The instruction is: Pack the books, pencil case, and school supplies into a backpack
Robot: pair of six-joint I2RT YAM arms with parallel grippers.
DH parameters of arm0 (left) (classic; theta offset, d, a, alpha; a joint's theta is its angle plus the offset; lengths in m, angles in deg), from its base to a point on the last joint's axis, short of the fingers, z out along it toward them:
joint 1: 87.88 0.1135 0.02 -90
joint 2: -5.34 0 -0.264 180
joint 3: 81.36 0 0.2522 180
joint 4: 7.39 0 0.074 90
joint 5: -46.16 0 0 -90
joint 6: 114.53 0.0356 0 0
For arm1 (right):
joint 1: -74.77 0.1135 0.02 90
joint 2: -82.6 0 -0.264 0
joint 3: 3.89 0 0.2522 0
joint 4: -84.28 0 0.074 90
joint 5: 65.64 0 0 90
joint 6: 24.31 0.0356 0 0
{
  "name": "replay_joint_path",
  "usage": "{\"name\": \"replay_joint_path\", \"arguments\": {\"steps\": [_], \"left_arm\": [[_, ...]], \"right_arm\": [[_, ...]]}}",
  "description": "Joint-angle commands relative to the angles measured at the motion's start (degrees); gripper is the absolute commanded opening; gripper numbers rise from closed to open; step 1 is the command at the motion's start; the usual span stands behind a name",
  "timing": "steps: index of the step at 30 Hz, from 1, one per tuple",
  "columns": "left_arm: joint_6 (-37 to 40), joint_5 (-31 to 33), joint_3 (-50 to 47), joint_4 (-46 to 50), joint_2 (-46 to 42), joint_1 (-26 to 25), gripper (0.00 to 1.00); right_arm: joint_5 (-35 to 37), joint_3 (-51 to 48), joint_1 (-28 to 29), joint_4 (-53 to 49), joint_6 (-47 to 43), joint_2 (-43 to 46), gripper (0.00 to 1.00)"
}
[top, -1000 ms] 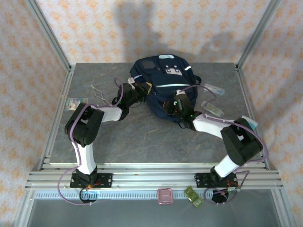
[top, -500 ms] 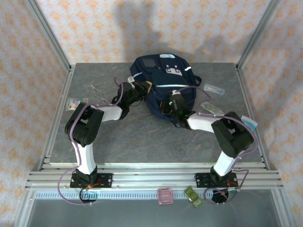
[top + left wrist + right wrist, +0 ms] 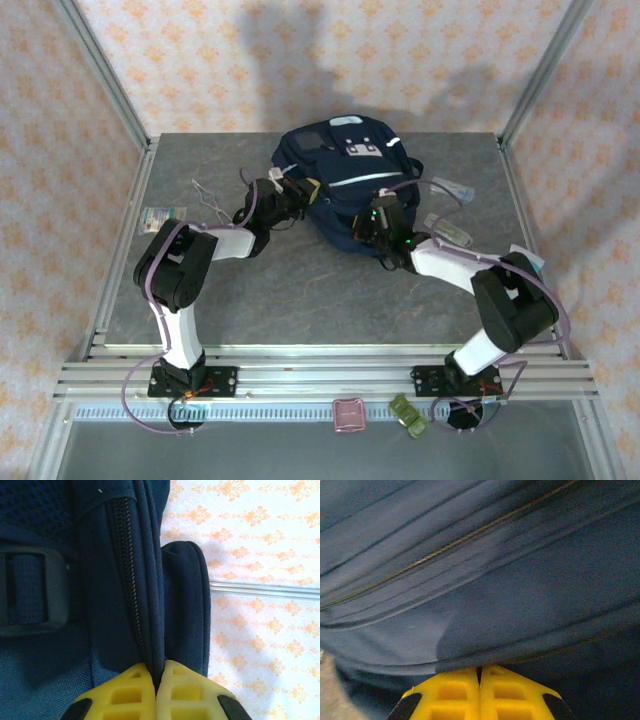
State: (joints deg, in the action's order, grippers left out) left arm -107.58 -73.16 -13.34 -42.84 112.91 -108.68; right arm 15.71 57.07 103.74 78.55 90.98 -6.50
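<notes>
Backpack [image 3: 345,165] lies between the two grippers. Left gripper [image 3: 156,672] is at its left side, fingers clamped on a fabric fold beside the zipper [image 3: 131,580]. Right gripper [image 3: 480,672] is at its near-right side, fingers pressed together against the fabric; can't tell if any is caught.

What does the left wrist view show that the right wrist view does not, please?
Left wrist, not right wrist: the zipper, a black buckle, the patterned wall and a metal rail. Right wrist, not left wrist: a grey corner of the table and long folds with thin piping. Both: navy backpack fabric close up and a shut tool, the left tool pinching a fold beside the zipper, the right tool closed against the fabric.
</notes>
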Motion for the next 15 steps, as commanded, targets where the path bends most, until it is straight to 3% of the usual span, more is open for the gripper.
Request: {"name": "replay_joint_path", "arguments": {"steps": [1, 6, 9, 15], "left_arm": [[2.06, -0.08, -0.54, -8.73, -5.91, 2.73, 0.0], [3.94, 0.32, -1.93, -6.95, -6.67, 3.04, 0.0], [3.94, -0.2, -2.05, -7.04, -6.24, 3.02, 0.0], [7.54, -2.73, -0.18, -2.5, -6.08, 3.29, 0.0]], "right_arm": [[8.2, -0.01, -3.67, -12.84, -0.69, 0.36, 0.0], [10.38, -0.09, -6.02, -14.26, -1.42, 2.15, 0.0], [8.22, -0.22, -5.92, -12.29, -3.65, 3.71, 0.0], [5.36, 0.0, -0.16, -12.57, -8.42, 5.53, 0.0]]}}
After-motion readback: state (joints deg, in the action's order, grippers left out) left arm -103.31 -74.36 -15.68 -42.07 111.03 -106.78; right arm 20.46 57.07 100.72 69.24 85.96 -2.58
